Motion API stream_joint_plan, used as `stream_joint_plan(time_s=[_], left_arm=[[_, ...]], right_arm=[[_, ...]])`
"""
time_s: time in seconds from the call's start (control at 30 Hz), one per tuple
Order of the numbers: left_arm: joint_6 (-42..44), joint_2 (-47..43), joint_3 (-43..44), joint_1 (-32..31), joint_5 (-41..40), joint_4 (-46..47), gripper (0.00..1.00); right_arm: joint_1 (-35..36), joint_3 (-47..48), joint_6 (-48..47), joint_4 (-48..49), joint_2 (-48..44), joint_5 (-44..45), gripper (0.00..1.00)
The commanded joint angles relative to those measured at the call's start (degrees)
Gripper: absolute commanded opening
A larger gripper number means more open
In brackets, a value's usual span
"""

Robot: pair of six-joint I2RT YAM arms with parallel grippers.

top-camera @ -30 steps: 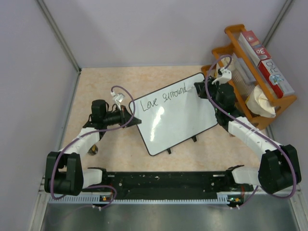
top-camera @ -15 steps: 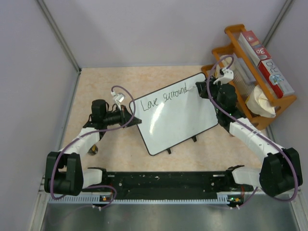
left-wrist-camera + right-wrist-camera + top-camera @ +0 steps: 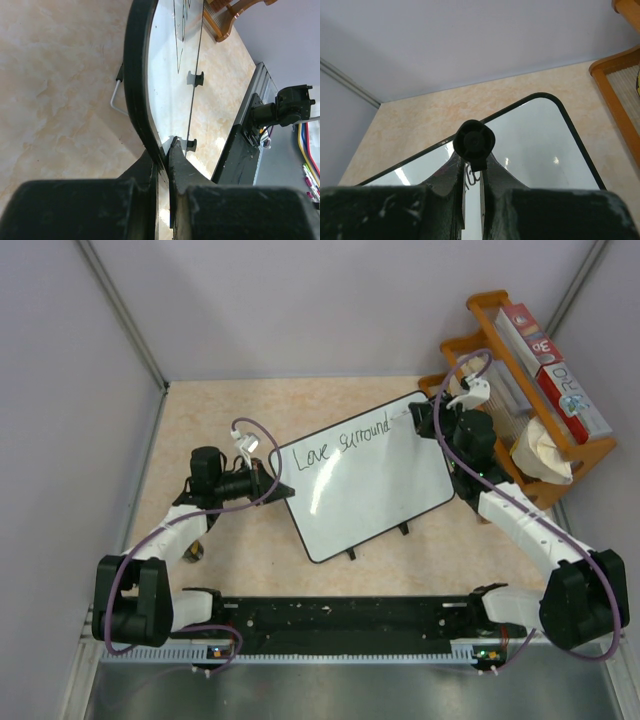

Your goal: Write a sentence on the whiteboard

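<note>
The right gripper (image 3: pixel 472 172) fills the bottom of the view. Its two black fingers (image 3: pixel 445 182) are closed against a black, round-ended marker (image 3: pixel 474 141), seen end-on. The marker's tip is hidden behind its own body. Beneath it lies the glossy white whiteboard (image 3: pixel 535 145) with its thin black frame, one rounded corner toward the upper right. A few thin black pen strokes (image 3: pixel 469 179) show on the board between the fingers. A beige marbled tabletop (image 3: pixel 420 125) surrounds the board. An orange wooden rack (image 3: pixel 615 107) stands at the right edge, and a pale lavender wall (image 3: pixel 470 40) rises beyond.
</note>
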Motion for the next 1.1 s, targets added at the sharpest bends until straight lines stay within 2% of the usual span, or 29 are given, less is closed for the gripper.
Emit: stream_joint_plan(time_s=[0.0,0.43,0.77,1.07], left_arm=[[14.7,1.1,-1.2,-1.2,-7.9,-1.4,0.00],[14.7,1.3,-1.1,-1.2,-7.8,-1.4,0.00],[14.8,1.3,-1.1,-1.3,-7.8,-1.4,0.00],[14.8,1.2,-1.3,-1.3,-7.8,-1.3,0.00]], right_arm=[[-1.3,3.0,-0.1,1.7,-0.2,0.9,0.00],[-1.4,3.7,0.1,2.2,3.2,-0.3,0.00],[-1.4,3.2,0.1,2.2,3.3,-3.5,0.00],[-1.5,0.8,0.2,0.9,3.2,-3.0,0.00]])
